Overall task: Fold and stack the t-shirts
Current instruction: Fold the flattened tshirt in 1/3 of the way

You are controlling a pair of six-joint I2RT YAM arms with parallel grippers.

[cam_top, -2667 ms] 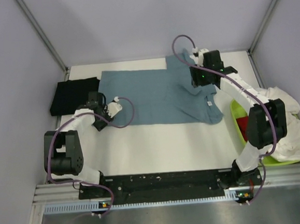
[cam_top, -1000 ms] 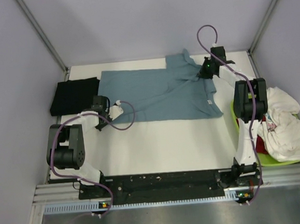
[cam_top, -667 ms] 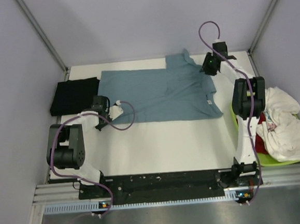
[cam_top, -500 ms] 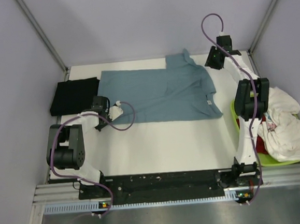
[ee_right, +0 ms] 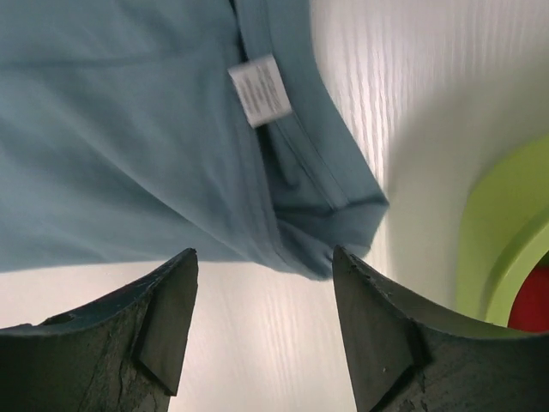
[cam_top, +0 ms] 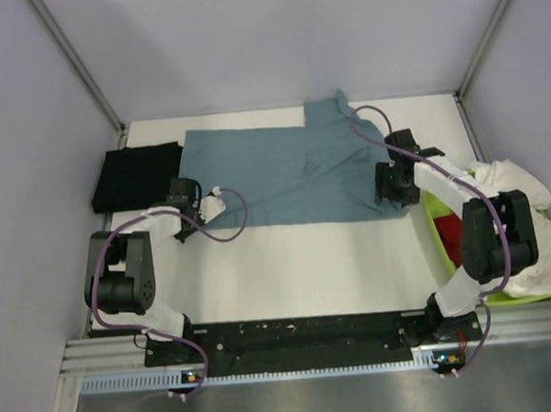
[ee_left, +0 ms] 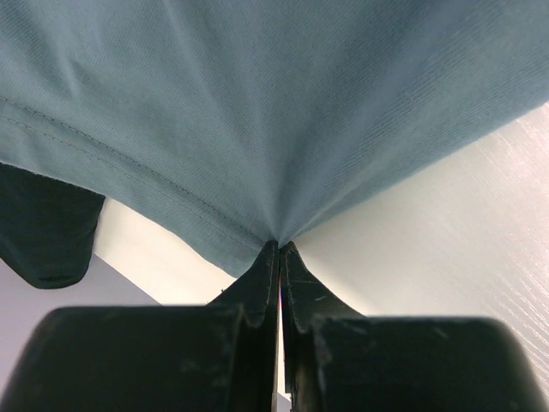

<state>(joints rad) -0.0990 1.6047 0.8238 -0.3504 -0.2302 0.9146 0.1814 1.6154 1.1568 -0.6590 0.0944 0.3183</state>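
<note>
Slate-blue t-shirt (cam_top: 282, 172) lies spread across the far half of the white tabletop (cam_top: 299, 261), its left edge against the black t-shirt (cam_top: 135, 174).

My left pincer (ee_left: 279, 246) is closed to a slit on the near-left hem corner. Cloth fans out from the pinch in fine creases.

My right pincer (ee_right: 262, 262) stands wide above the near-right corner, gripping nothing.

Step, as I judge it: take that corner. Come down straddling the doubled edge below the white label (ee_right: 260, 90). Catch every layer, not just the top one.

Fabric is a thin matte knit, limp, with a stitched hem. The corner is bunched and rounded. Lime-green bin (ee_right: 506, 223) sits just beside it; keep clear.
</note>
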